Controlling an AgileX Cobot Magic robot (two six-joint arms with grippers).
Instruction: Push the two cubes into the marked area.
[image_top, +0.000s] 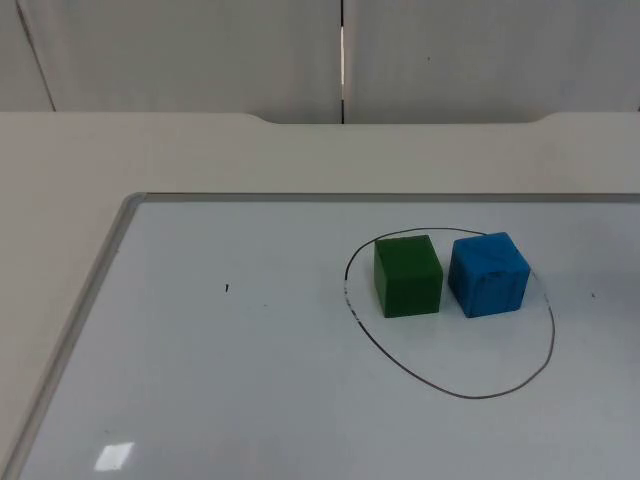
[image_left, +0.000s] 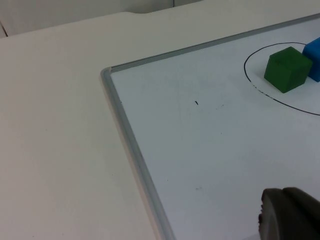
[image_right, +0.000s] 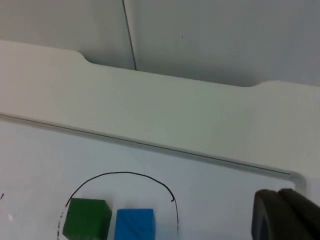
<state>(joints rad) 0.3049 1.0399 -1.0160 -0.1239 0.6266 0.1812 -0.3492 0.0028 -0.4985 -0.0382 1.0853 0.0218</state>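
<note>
Left pincer (image_left: 290, 212) well apart from green cube (image_left: 287, 69), blue cube (image_top: 488, 273).

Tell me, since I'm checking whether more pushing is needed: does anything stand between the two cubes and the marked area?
Nothing visible does. The green cube and blue cube already sit side by side inside the drawn outline on the whiteboard.

A whiteboard (image_top: 250, 400) lies flat on the white table (image_top: 200, 155).
</note>
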